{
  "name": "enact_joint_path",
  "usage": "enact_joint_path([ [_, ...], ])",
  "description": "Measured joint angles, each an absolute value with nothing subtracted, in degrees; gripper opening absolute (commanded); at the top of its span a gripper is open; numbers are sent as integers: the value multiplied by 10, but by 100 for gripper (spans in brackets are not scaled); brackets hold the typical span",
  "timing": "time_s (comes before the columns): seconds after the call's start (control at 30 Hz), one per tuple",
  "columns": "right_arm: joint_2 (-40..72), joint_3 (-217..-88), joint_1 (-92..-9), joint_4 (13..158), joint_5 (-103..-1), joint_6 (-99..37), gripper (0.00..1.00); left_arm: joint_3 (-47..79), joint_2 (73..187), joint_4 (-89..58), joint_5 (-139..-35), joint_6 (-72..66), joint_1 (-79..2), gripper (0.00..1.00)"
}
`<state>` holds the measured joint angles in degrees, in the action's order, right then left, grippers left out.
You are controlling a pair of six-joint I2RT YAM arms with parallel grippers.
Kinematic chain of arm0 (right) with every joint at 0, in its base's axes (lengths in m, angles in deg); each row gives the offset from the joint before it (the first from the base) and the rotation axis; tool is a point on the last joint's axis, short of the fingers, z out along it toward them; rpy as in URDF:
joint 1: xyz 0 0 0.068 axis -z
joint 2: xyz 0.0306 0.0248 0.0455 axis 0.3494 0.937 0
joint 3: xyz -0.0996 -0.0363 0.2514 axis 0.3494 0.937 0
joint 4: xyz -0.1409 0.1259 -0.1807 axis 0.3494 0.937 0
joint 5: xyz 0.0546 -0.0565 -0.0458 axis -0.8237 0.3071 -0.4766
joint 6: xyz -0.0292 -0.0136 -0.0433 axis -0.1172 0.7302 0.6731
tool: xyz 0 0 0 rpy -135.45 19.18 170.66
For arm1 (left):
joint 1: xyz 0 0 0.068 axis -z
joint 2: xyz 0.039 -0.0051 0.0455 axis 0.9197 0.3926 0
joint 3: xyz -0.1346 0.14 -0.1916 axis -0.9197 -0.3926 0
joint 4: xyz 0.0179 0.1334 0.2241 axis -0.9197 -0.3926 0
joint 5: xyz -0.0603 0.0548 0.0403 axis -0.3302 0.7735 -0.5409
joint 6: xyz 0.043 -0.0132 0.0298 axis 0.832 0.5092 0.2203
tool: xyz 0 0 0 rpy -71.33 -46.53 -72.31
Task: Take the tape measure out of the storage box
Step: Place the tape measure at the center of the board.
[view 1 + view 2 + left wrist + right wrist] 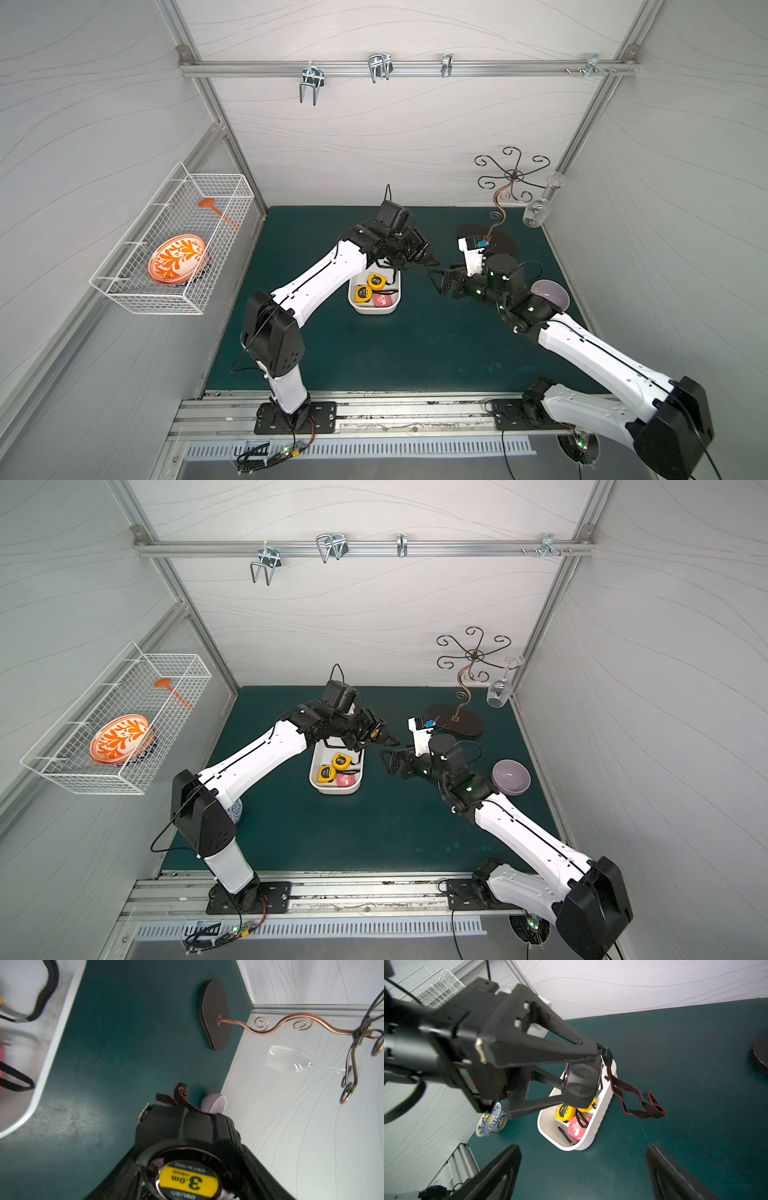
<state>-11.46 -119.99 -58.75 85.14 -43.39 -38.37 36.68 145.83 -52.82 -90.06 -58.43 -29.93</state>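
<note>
**Tape measure (pixel 581 1082) held outside storage box (pixel 374 310)**

2 yellow tape measures (pixel 363 293) and 1 pink one (pixel 383 300) are seen inside the box. Off its far right corner, the black one is clenched in the left gripper (pixel 430 261), airborne. The right gripper (pixel 435 282), beside it, is spread empty.

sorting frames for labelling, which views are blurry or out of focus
Left wrist view: the storage box at the frame edge is smeared, while the label of the black tape measure reads clearly. Right wrist view: the left claw near the lens is soft, the box beyond sharp. Both top views: evenly lit, fairly crisp.
</note>
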Motion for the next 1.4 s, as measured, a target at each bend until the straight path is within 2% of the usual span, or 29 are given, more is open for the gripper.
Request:
enact_joint_path([
  [0.47,-94,-1184,-588,790,-408,-411,87,346,1437,-506,-893,-639,-266,0],
  [0.63,-79,-1184,-588,778,-400,-420,81,343,1437,-502,-886,-645,-248,0],
  [0.73,-78,-1184,-588,769,-392,-426,73,343,1437,-501,-884,-648,-240,0],
  [0.87,-77,-1184,-588,753,-390,-430,53,341,1437,-499,-879,-652,-235,0],
  [1.23,-75,-1184,-592,736,-387,-449,8,339,1437,-487,-872,-654,-232,0],
  [1.37,-75,-1184,-592,736,-387,-450,1,339,1437,-486,-872,-654,-232,0],
  [1.4,-75,-1184,-592,736,-387,-451,0,339,1437,-487,-872,-654,-232,12],
])
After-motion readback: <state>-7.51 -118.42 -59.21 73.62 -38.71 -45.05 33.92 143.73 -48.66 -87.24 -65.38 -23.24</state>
